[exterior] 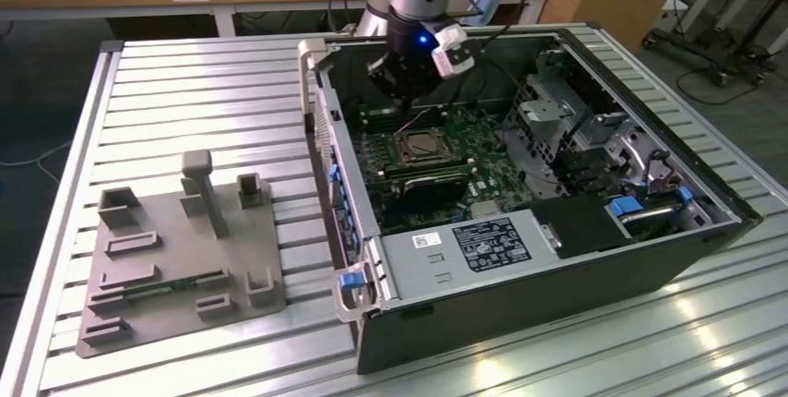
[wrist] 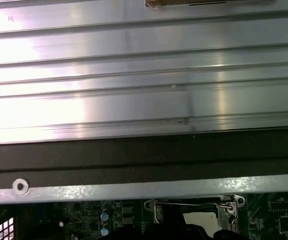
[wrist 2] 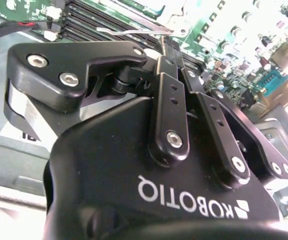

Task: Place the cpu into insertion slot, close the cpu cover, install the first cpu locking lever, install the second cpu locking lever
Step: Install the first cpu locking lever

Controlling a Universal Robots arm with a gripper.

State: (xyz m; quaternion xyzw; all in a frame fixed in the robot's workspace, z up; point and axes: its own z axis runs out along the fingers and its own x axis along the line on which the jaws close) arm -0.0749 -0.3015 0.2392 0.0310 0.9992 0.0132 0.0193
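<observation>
Inside the open computer case, the insertion slot (exterior: 425, 146) sits on the green motherboard, and the silver cpu cover (exterior: 409, 134) lies flat over it. A pale patch, likely the cpu (wrist: 202, 223), shows in its cut-out in the first wrist view. My gripper (exterior: 412, 107) reaches down at the socket's far edge. Its fingers (wrist 2: 170, 100) are shut, and their tips meet beside a thin silver locking lever (wrist 2: 129, 31). That wire lever (wrist: 189, 204) slants up from the socket's edge. I cannot tell whether the tips touch it.
The case (exterior: 369, 323) lies on a slatted aluminium table (exterior: 185, 83). A silver-grey labelled box (exterior: 493, 242) and drive cages (exterior: 579, 129) crowd the case's near and right parts. A grey fixture plate (exterior: 185, 258) stands on the exterior view's left.
</observation>
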